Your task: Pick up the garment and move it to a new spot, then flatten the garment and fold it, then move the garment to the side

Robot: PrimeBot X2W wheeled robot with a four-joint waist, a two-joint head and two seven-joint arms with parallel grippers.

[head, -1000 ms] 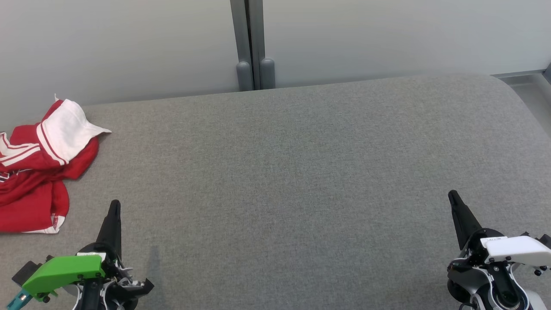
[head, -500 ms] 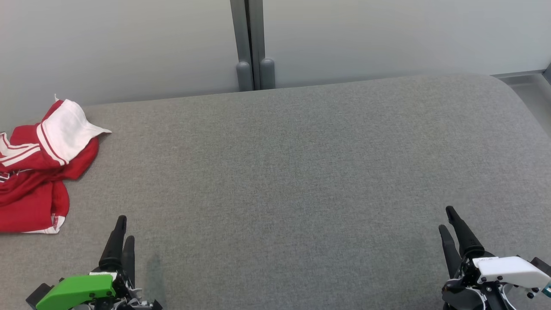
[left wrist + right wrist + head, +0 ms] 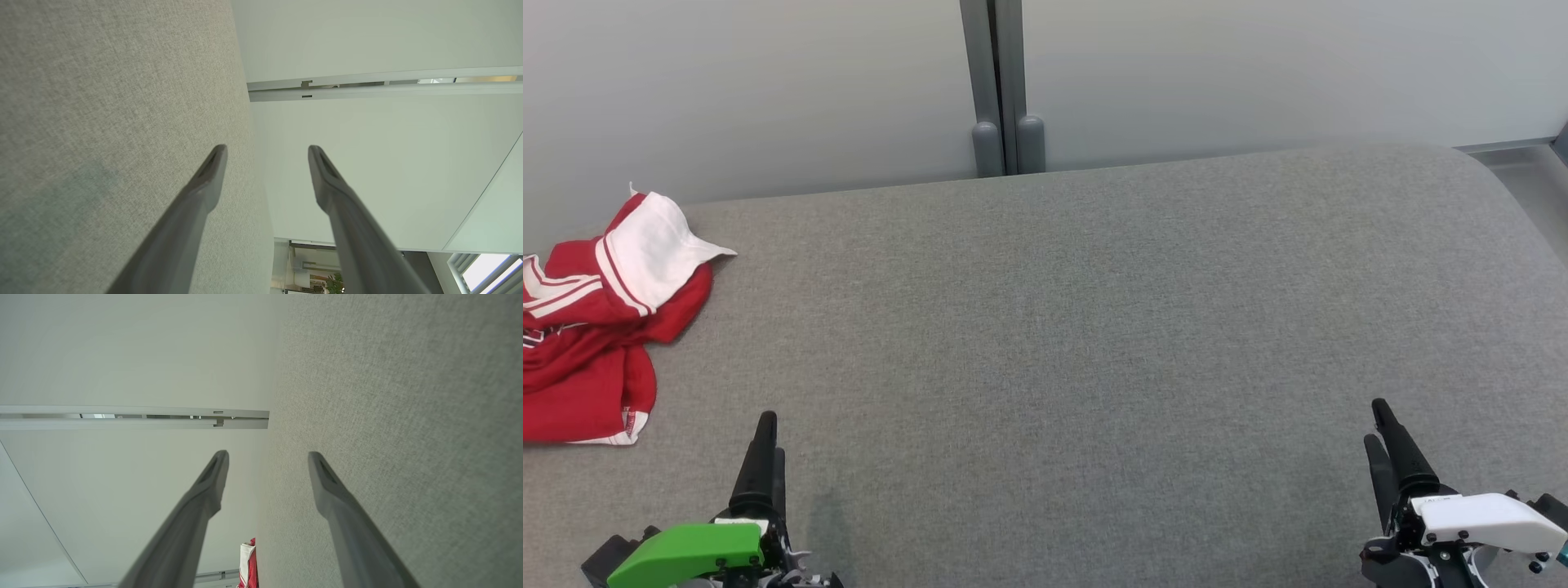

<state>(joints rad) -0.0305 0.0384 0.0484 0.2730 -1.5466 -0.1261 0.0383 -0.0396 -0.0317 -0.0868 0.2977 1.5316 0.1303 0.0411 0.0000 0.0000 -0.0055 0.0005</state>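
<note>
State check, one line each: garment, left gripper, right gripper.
garment, crumpled and unfolded, lying at the left end of the grey surface, not held
left gripper, open, empty, near the garment but not touching it
right gripper, open, empty, at the opposite end from the garment

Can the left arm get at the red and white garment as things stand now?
Probably yes. The left gripper is open and empty, and nothing but grey padded surface lies between it and the garment, which lies crumpled further off to its left.
</note>
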